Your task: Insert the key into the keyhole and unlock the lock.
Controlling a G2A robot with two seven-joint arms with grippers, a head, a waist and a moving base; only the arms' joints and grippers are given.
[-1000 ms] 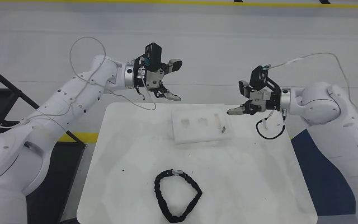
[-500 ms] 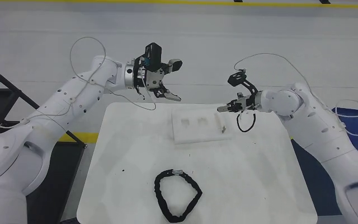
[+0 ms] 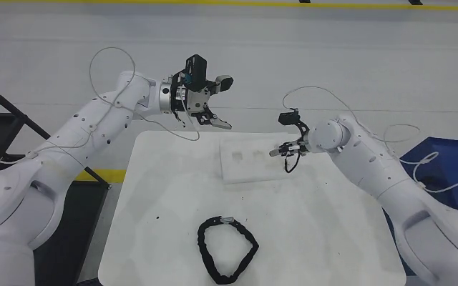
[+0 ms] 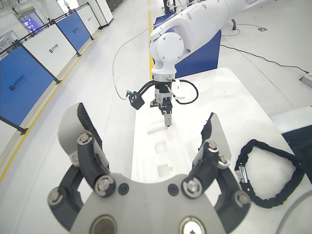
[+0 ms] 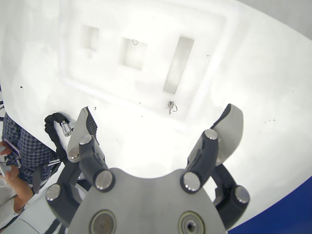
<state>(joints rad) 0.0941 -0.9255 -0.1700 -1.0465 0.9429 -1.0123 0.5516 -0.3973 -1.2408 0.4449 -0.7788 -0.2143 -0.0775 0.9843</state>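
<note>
Hovering over white table (image 3: 322, 229) | right gripper (image 5: 158, 114) spread, empty | left gripper (image 3: 222, 104) spread, empty | pale floor (image 3: 322, 57)

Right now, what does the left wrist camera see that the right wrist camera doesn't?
Left wrist view's extra: the open left claw and the right arm above the white tray. Right wrist view's extra: the small key lying on that tray. Both share the tray's pockets, the black chain lock and the white table.

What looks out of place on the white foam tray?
The key lies on the tray, on its flat top just beyond the end of the long recess, not inside any recess. A small ring sits alone in the middle recess.
</note>
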